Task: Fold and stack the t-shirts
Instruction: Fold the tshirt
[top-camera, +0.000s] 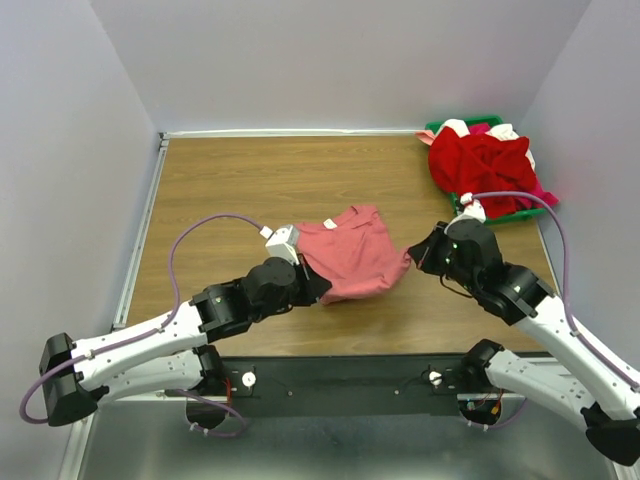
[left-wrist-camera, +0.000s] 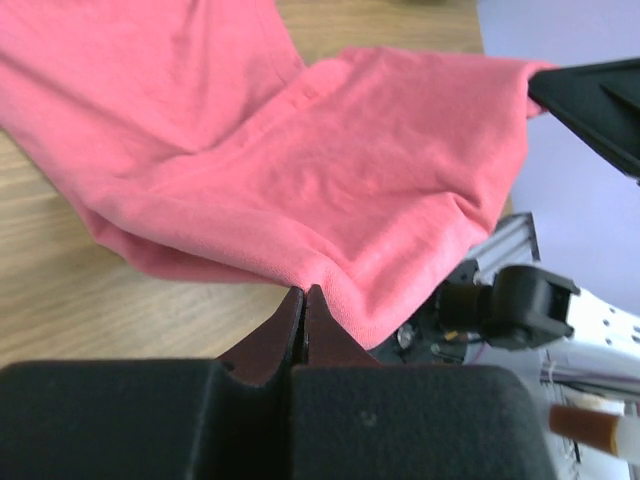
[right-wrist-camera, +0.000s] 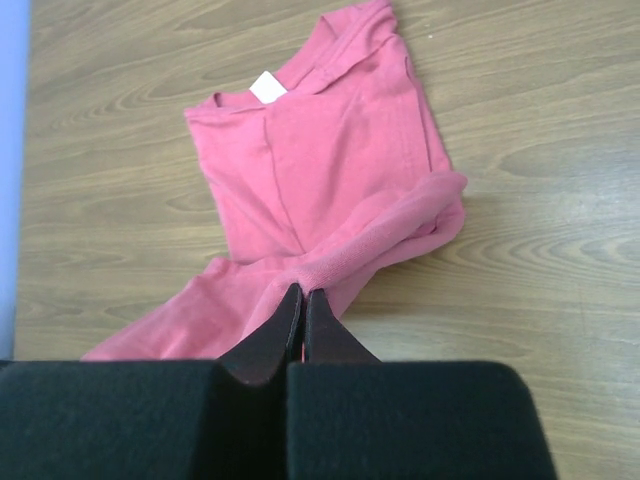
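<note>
- Salmon-pink tee (top-camera: 350, 250) mid-desk (top-camera: 250, 180), long axis near-far, collar toward far wall.
- Left tool (left-wrist-camera: 303, 295) and right tool (right-wrist-camera: 303, 292) each pressed together, pinching its near edge.
- Green tray (top-camera: 436, 127), far-right corner, holds red, white, magenta tees (top-camera: 480, 165).

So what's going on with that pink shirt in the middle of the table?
The pink t-shirt is a plain salmon tee of soft, cotton-looking knit, with a small white label at the neck. It lies rumpled on the wooden table, collar toward the far side. Its near edge looks lifted: the left gripper pinches that edge at one end and the right gripper at the other, both shut on the cloth, which sags between them.
</note>
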